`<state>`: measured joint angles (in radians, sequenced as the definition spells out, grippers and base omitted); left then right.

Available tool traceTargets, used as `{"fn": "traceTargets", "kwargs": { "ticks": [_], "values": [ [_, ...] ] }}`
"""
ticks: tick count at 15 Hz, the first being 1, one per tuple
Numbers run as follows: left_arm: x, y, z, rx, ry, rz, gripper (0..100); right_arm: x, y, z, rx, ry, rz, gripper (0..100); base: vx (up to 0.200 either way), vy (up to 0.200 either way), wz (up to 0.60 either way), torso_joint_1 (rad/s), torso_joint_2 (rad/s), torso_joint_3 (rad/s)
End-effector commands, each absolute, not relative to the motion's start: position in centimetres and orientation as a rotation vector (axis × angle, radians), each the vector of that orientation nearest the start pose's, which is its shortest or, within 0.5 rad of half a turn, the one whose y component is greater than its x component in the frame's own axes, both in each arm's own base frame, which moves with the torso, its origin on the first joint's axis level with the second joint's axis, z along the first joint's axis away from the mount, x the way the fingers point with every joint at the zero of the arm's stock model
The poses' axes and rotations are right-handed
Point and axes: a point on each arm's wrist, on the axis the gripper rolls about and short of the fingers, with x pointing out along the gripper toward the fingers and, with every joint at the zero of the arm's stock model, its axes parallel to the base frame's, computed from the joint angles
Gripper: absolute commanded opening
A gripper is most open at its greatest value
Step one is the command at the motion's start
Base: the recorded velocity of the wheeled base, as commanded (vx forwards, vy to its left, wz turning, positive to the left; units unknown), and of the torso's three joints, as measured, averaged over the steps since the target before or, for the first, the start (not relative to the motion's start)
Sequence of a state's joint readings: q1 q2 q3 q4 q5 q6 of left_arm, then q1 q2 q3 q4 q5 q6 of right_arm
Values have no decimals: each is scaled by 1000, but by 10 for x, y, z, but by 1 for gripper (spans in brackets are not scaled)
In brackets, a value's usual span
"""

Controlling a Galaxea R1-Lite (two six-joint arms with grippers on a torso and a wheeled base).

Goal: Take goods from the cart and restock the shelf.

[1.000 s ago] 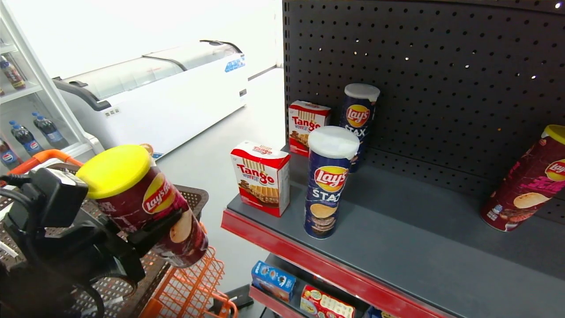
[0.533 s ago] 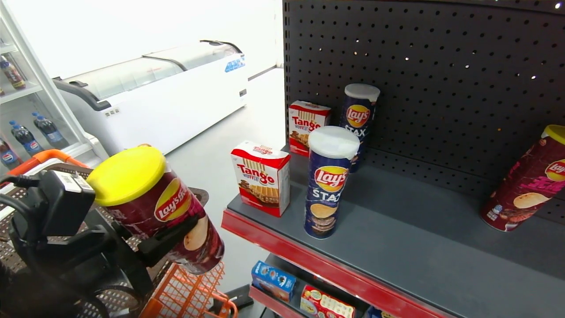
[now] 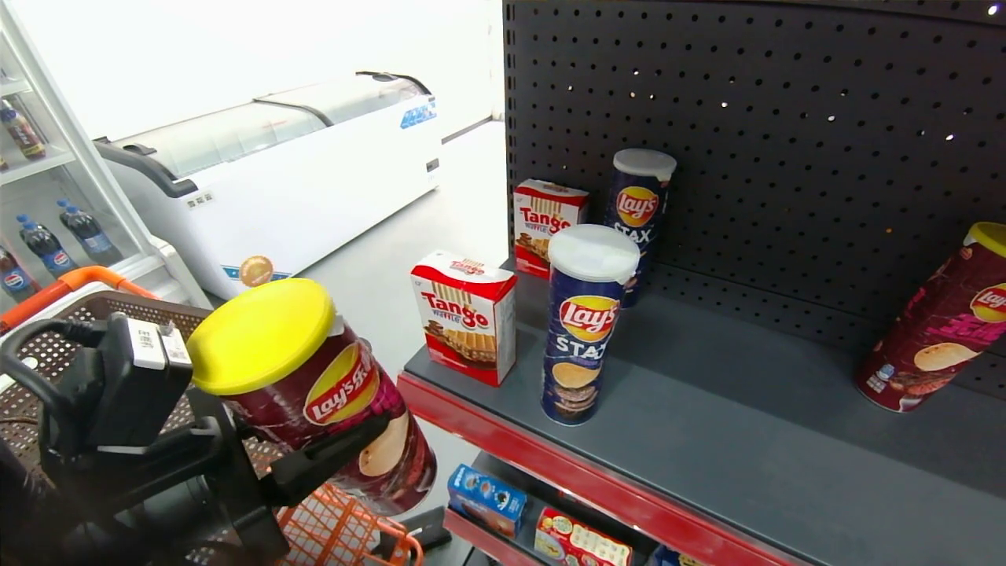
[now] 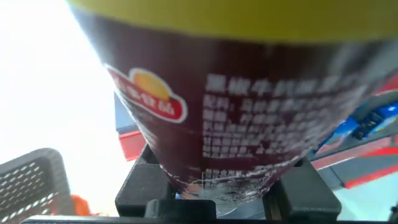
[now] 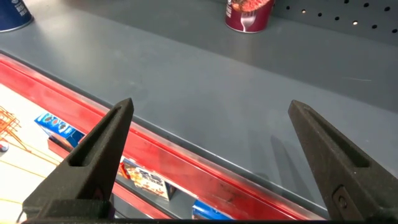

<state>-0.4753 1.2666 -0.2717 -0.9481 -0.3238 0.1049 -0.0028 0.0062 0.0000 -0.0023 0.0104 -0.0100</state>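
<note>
clenched in the left claw (image 3: 310,444): a maroon chip can (image 3: 314,385) with a yellow lid, gripped around its lower body. seen from the left wrist as the same can (image 4: 236,112) wedged tight between the two black fingers (image 4: 140,186). carried over the cart (image 3: 47,346), just left of the shelf (image 3: 707,424) and not yet across its red front edge.

tilted, not upright: long axis slanting, lid tipped back toward the cart, base angled down and toward the shelf. likely to need righting before touching down, and the base probably lifting a little to clear the red lip.

rightward from the claw, then: first a front wafer box (image 3: 465,314) and a front blue can (image 3: 585,322), both near the edge and standing between the held can and the bare stretch of board beyond. farther right, a second maroon can (image 3: 935,322) leaning on the pegboard, a fair match for the one in hand.

right claw (image 5: 214,165) spread wide, grasping nothing, hanging over that bare board near the red lip. nearer the free spot, yet the goods sit with the left.
</note>
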Motion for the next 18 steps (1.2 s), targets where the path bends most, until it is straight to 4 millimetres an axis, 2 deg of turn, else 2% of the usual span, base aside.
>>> {"fn": "traceTargets", "kwargs": {
  "ticks": [1,4,12,17,18],
  "values": [
    [144,-94,176,103,7,-873,0,-22,0,76,-11,3,8,100,0,0,0,0,0,0],
    [143,-96,176,99,4,-970,0,-22,0,76,-11,3,9,100,0,0,0,0,0,0],
    [141,-97,176,95,41,-1060,0,-22,0,76,-11,3,9,100,0,0,-600,2,1,4],
    [143,-97,179,95,38,-1054,0,-22,0,76,-11,3,8,100,0,0,-600,6,1,3],
    [143,-97,179,95,38,-1051,0,-22,0,76,-9,3,8,100,0,0,0,0,0,0]
  ]
}}
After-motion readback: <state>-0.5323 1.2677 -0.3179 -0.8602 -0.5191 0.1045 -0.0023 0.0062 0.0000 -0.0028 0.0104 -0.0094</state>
